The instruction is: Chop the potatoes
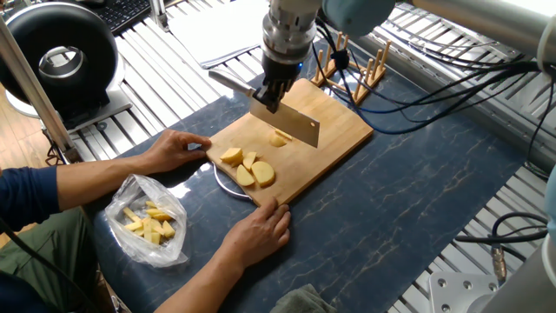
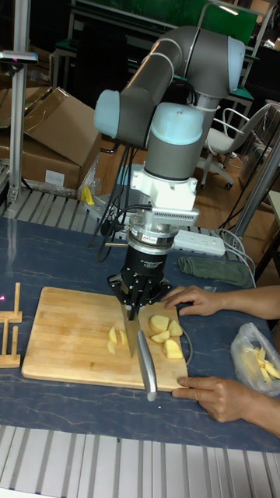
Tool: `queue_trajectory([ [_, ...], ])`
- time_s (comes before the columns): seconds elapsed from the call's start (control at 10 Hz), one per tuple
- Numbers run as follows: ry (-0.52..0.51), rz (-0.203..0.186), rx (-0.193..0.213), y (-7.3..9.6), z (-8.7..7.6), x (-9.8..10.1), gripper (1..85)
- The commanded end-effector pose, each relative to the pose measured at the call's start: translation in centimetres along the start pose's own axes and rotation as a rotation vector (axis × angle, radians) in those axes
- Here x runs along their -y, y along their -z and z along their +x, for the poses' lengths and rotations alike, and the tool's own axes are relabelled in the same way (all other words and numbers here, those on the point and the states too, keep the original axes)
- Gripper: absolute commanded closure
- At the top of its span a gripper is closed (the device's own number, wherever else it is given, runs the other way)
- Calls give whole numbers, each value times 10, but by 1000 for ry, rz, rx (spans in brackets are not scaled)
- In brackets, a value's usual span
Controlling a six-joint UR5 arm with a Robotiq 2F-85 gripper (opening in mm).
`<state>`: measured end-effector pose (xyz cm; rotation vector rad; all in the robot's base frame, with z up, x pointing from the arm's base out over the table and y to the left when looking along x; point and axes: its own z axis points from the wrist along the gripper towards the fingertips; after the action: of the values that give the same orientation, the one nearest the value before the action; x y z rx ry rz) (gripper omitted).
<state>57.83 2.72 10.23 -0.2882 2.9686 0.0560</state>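
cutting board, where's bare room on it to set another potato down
The far half of the cutting board, between the cleaver and the wooden rack, is bare. The near corner is crowded: potato pieces lie there, with a person's hands on both edges.

Pale smooth wooden cutting board [image 1: 326,139], matt with faint grain; flat steel cleaver blade [image 1: 287,123], brushed grey metal with dull sheen, its handle [image 2: 147,367] glossy metal in the tall view; pale yellow peeled potato pieces [image 1: 248,168] look moist and smooth; dark blue table cover [image 1: 408,217], matt, marbled with light streaks; clear crinkled plastic bag [image 1: 149,219], glossy; black gripper [image 2: 140,293] matt, ribbed metal collar above it; grey-blue arm joint caps [image 2: 187,124] smooth semi-gloss plastic, tubes satin metal; small light wooden slotted rack [image 1: 356,65] unvarnished-looking; ridged aluminium table frame [image 1: 174,61] bright metal; brown cardboard boxes [image 2: 47,132] matt
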Motion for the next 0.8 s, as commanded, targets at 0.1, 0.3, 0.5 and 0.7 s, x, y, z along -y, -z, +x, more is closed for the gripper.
queue_trajectory([
  [0.1, -15, 0, 25, -9, -11, -4, 847],
  [0.3, -10, 7, 36, -15, -14, -2, 847],
  [0.5, -9, 12, 46, -21, -16, -1, 847],
  [0.7, -7, 17, 56, -26, -18, 1, 847],
])
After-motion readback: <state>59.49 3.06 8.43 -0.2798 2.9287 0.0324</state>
